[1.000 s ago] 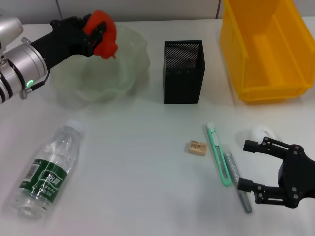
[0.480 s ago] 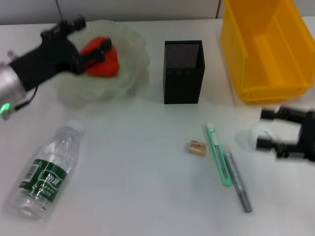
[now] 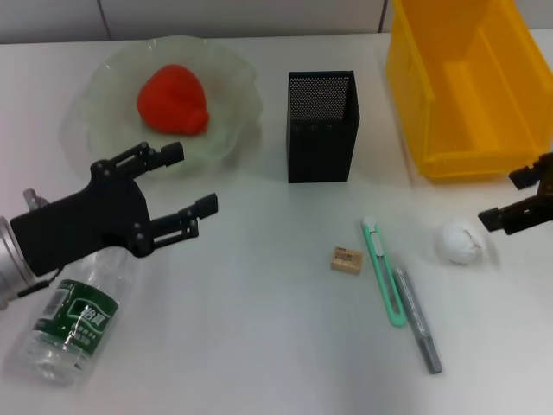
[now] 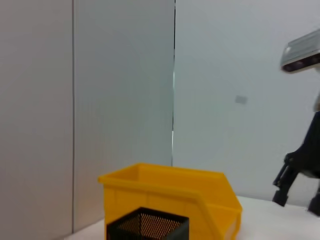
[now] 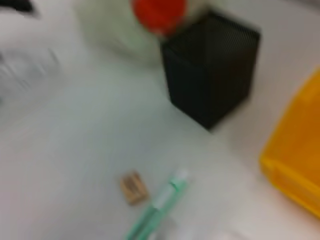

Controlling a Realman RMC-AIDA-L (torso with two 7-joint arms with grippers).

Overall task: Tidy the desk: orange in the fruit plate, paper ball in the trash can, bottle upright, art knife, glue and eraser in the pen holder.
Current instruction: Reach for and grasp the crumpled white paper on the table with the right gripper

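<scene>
The orange (image 3: 173, 99) is seen in the fruit plate (image 3: 226, 130), behind the wide-spread, empty left gripper (image 3: 177, 190). The paper ball (image 3: 460, 242) lies beside the right gripper (image 3: 519, 197), which is wide open.

The orange (image 3: 172, 98), bright red-orange, sits in my pale green fruit plate (image 3: 232, 130) at the far left of the counter. The clear bottle (image 3: 71, 322) with its green label lies on its side at the near left. The black mesh pen holder (image 3: 321, 126) stands upright in the middle, and the yellow trash can (image 3: 467, 95) is to its right. In front of the holder lie the small tan eraser (image 3: 346, 260), the green art knife (image 3: 384, 271) and, just beside it, the grey glue stick (image 3: 419, 320). The white paper ball (image 3: 460, 242) rests on the counter, in front of the trash can.
</scene>
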